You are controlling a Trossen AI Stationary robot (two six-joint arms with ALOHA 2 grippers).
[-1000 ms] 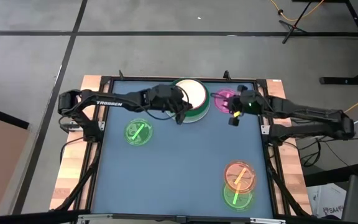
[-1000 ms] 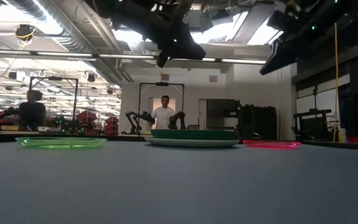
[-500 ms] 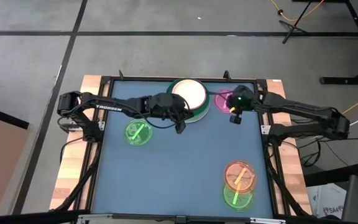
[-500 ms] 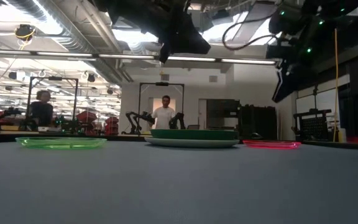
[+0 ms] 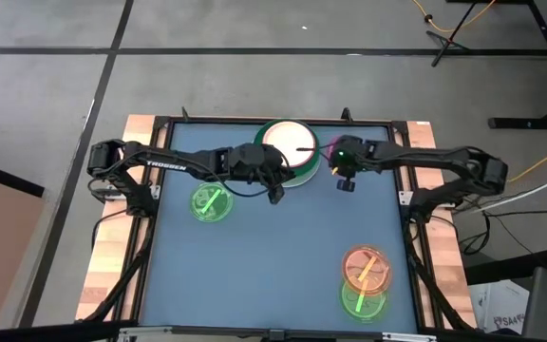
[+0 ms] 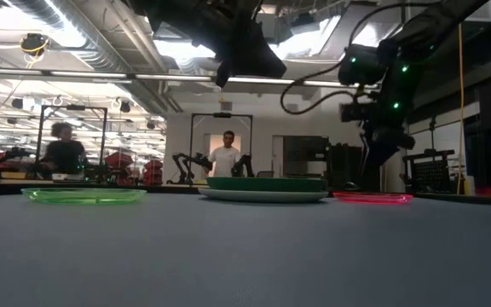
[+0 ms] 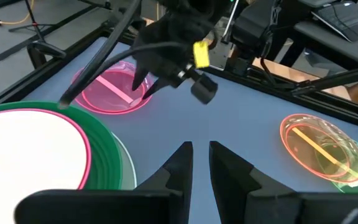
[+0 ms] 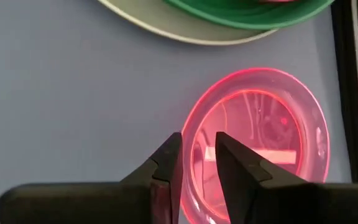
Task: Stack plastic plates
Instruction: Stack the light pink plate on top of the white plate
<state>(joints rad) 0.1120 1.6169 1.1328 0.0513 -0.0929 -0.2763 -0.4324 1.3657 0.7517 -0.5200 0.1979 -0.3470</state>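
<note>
A stack of large plates (image 5: 289,144) rests on the table at the middle of the far edge: a pale one at the bottom, dark green above it, and a cream top with a pink rim (image 7: 30,149). The small translucent pink plate (image 8: 260,137) lies flat just right of the stack. My right gripper (image 8: 196,152) hangs above that plate's near rim and points down. Its fingers are a narrow gap apart and clear of the plate in the low view (image 6: 380,158). My left gripper (image 5: 274,196) hovers just near of the stack, narrowly open and empty.
A translucent green plate (image 5: 211,202) lies on the table's left half. An orange plate (image 5: 366,267) overlaps another green one (image 5: 363,300) near the right near corner. The middle of the blue mat (image 5: 283,256) is bare. A black frame (image 5: 254,122) borders the table. People stand in the room beyond.
My right gripper has moved toward the table's left, over the pink plate, and has come down and tipped to point downward. My left gripper has drawn back a little from the stack toward the near edge, then stayed still. No plate has moved.
</note>
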